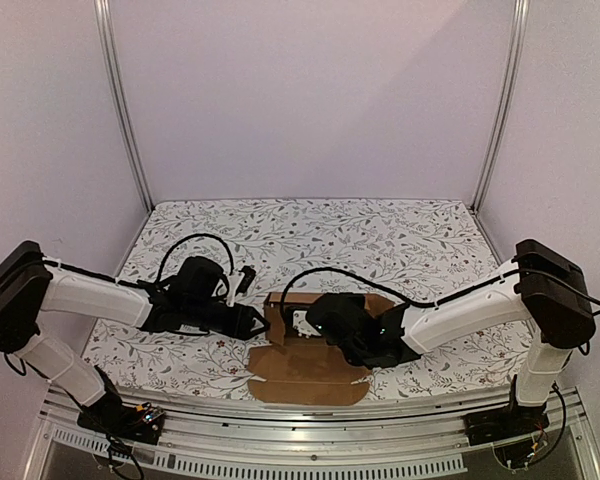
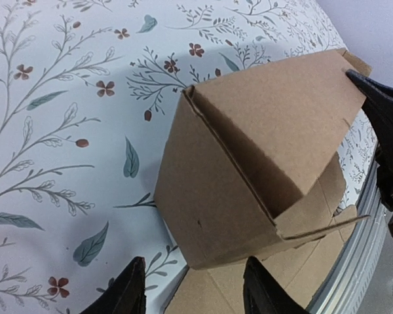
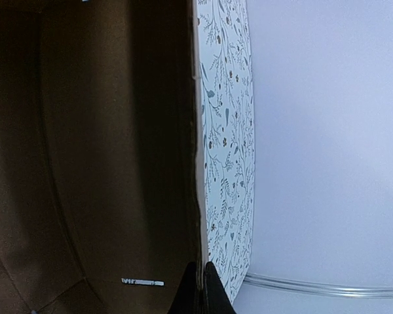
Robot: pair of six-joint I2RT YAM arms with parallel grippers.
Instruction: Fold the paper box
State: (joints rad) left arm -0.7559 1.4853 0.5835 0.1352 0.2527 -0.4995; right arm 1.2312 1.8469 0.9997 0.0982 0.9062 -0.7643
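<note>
Resting at the lower centre of the overhead view: the paper box (image 1: 305, 380), partly folded, with a flat rounded flap spreading toward the bottom edge of the frame and raised walls just above it. Sitting on the floral table cover (image 1: 380, 240), between the two arms reaching in from left and right.

Hovering at the left side of the cardboard in the overhead view: the left gripper (image 2: 195, 296), fingers (image 2: 128, 291) standing apart at the bottom of the left wrist view. Framing the lower corner of a raised, angled wall filling the centre and right of that view, and not visibly touching it. Showing a folded crease running diagonally down from the upper centre, with a flat panel lying beneath.

Reaching over the middle of the box from the right: the right gripper (image 3: 200, 293), fingers pressed together at the bottom centre of the right wrist view. Pinching the edge of an upright cardboard wall running up the middle of that frame, with shadowed brown interior filling the left half and patterned cover showing just right of the edge.
</note>
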